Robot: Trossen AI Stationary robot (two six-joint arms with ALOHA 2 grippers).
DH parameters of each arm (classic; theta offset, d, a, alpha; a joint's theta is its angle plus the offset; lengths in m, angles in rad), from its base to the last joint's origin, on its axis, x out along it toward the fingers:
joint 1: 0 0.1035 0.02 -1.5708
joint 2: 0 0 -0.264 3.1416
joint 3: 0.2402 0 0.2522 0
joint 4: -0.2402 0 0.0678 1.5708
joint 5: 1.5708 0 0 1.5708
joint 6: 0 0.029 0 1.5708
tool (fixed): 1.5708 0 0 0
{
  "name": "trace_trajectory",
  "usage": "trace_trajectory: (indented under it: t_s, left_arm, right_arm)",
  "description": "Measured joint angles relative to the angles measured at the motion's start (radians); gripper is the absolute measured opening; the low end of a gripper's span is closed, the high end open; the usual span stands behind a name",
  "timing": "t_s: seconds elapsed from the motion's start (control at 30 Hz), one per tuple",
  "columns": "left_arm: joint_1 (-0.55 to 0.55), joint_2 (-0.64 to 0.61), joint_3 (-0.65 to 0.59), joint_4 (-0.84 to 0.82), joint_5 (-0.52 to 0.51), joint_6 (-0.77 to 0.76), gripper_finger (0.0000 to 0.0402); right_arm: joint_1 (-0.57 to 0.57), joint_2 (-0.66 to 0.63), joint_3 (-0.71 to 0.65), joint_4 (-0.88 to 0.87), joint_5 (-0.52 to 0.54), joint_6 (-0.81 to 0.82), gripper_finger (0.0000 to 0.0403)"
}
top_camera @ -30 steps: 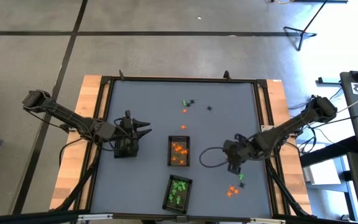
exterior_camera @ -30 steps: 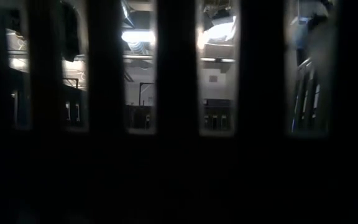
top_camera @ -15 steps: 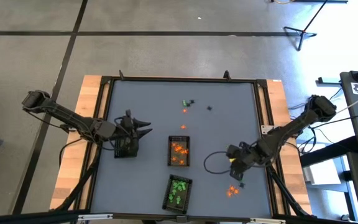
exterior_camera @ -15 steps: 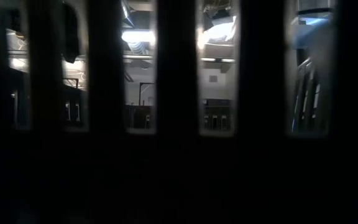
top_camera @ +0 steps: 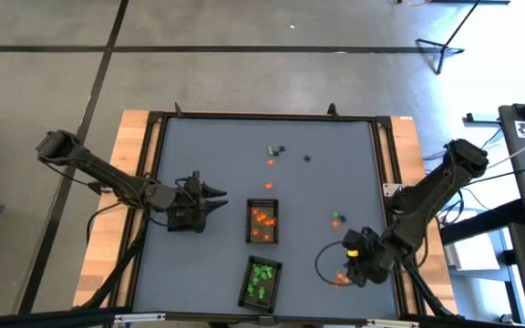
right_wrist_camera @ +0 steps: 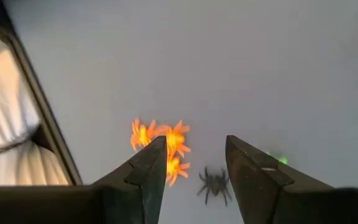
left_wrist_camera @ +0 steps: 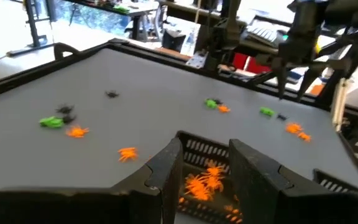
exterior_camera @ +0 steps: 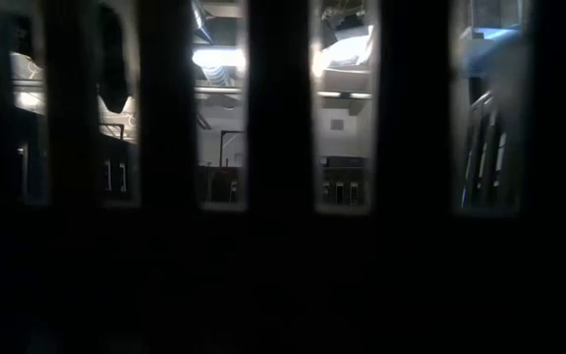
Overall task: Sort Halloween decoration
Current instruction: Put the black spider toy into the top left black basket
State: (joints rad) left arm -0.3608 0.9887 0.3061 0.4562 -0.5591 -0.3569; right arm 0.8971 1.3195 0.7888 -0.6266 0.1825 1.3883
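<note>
Evidently we hold the right gripper (right_wrist_camera: 194, 165) spread and empty over a black spider (right_wrist_camera: 214, 182) beside orange spiders (right_wrist_camera: 160, 140), lining up a pick, while the left gripper (left_wrist_camera: 207, 163) waits spread near the orange tray (top_camera: 262, 223).

- grey table (top_camera: 217, 155), dark frame, wood strips along left and right edges
- dark tray of orange trinkets (top_camera: 262, 222) at table centre
- dark tray of green trinkets (top_camera: 262, 279) near the front edge, just below the orange one
- dark shape toward the left edge, unclear what it is or whether it holds anything
- loose green, black and orange pieces (top_camera: 274, 153) toward the far edge; one black piece (top_camera: 307, 158) just right of them
- single orange piece (top_camera: 268, 186) just above the centre tray
- green piece (top_camera: 335, 220) right of centre
- orange cluster (right_wrist_camera: 163, 147) with a black spider (right_wrist_camera: 214, 182) beside it, near front right corner
</note>
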Motion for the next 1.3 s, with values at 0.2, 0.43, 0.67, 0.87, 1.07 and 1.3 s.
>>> trace_trajectory:
  t_s: [0.2,0.43,0.67,0.87,1.07,1.3]
  left_arm:
    - [-0.015,0.088,0.000,0.121,0.001,0.000,0.0124]
    - [-0.015,0.140,0.000,0.179,0.001,0.014,0.0124]
    - [-0.015,0.145,0.000,0.189,0.000,0.026,0.0124]
    - [-0.015,0.145,0.000,0.189,0.000,0.026,0.0124]
    - [-0.015,0.145,0.000,0.189,0.000,0.026,0.0124]
    - [-0.015,0.145,0.000,0.189,-0.001,0.026,0.0124]
  right_arm:
    - [0.042,0.154,0.032,-0.004,-0.105,0.067,0.0161]
    - [0.042,0.290,0.071,-0.002,-0.233,0.074,0.0161]
    - [0.039,0.325,0.076,-0.032,-0.246,0.079,0.0161]
    - [0.038,0.328,0.075,-0.081,-0.246,0.079,0.0132]
    - [0.038,0.326,0.073,-0.112,-0.247,0.069,0.0031]
    - [0.038,0.332,0.181,-0.264,-0.190,0.030,0.0028]
